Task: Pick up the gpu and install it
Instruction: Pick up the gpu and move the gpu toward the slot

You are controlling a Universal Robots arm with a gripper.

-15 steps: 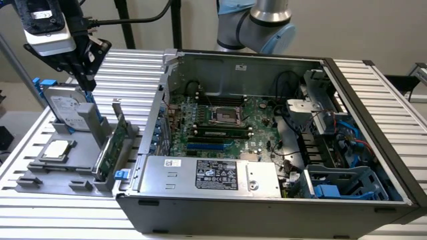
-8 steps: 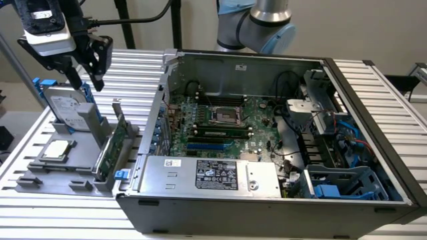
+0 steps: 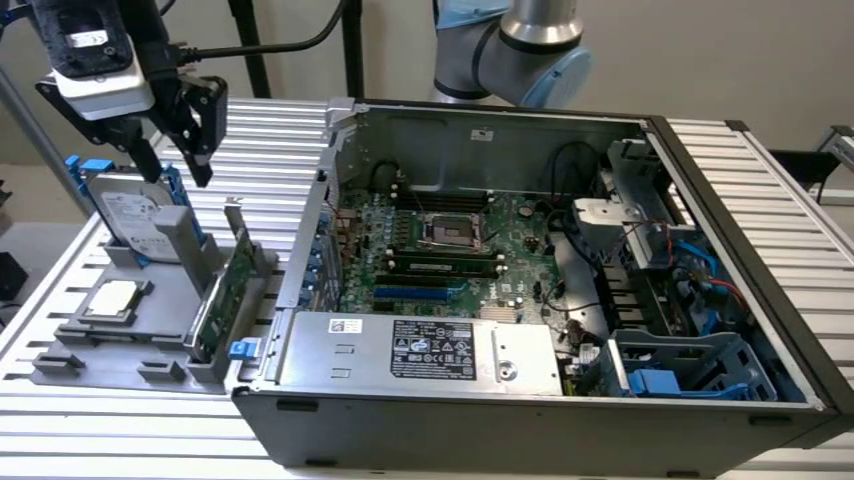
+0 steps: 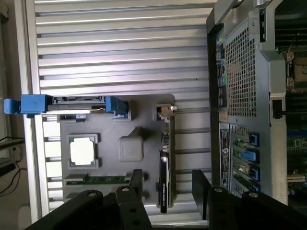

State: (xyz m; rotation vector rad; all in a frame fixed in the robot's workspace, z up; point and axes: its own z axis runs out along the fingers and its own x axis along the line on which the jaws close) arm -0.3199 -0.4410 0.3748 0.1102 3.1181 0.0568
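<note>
In the exterior view, the claw [image 3: 176, 178] is seen open and empty at about 11 o'clock of the gpu [image 3: 220, 290]. The gpu is stood on edge in the grey holder [image 3: 80, 345] on the counter [image 3: 107, 430], with the computer case [image 3: 534, 400] at its 3 o'clock. In the wrist view, the gpu [image 4: 165, 158] is seen between the parted fingers [image 4: 135, 179] of the claw [image 4: 168, 175], touched by neither.

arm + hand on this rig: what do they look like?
The arm has a silver tube link and grey joints with light blue caps. The hand is black, with two linkage-style fingers and visible pivot bolts. A white-and-black camera box with a white label sits at the wrist, with a black cable running off.
</note>
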